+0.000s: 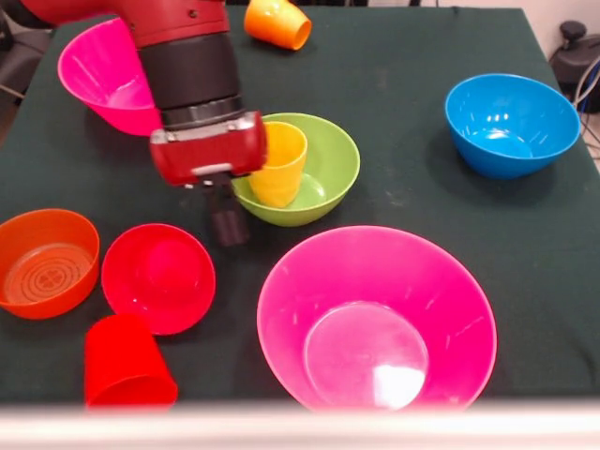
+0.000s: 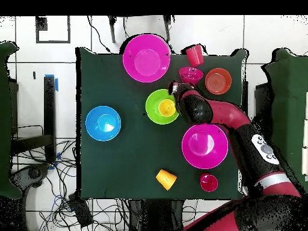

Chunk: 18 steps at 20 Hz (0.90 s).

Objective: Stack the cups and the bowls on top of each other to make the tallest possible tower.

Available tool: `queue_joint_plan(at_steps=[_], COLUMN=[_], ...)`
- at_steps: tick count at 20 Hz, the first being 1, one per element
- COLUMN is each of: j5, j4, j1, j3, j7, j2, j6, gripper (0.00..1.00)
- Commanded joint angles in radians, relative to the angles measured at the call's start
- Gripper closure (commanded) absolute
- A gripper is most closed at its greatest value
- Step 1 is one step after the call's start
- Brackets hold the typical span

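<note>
Front view, left to right. At far left, translucent orange bowl point(image 1: 45, 262) with ringed base, upright on the dark green table point(image 1: 412, 192). Just beside it, small red bowl point(image 1: 157, 277), open side tipped toward the camera, and in front of that a red cup point(image 1: 127, 364), on its side near the table's front edge. Behind, at upper left, one hot-pink bowl point(image 1: 105, 73), upright, partly hidden by the red and black arm point(image 1: 187, 66). Below the arm's red wrist block, the gripper point(image 1: 228, 217), dark and low over the table, just beside the lime-green bowl point(image 1: 323, 173); closed. Yellow cup point(image 1: 277, 161) upright inside the lime-green bowl, leaning against its left wall. Orange cup point(image 1: 277, 22) on its side at the far edge. Large hot-pink bowl point(image 1: 377, 319) upright at front centre. Blue bowl point(image 1: 511, 124) upright at right, well apart from the others.

Overhead: yellow cup point(image 2: 166, 108) in the lime-green bowl point(image 2: 155, 107), near the table's middle.
</note>
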Motion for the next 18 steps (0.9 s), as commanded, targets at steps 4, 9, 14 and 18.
queue_joint_plan(at_steps=[4,9,14,18], j5=[0.198,0.321,0.371,0.346], j4=[0.057,0.061,0.060,0.015], j1=[0.072,0.115,0.184,0.277], j3=[0.120,0.090,0.010,-0.133], j7=[0.074,0.165,0.198,0.191], j2=[0.083,0.087,0.034,-0.058], j6=[0.234,0.265,0.269,0.326], gripper=[1.00,1.00,1.00,1.00])
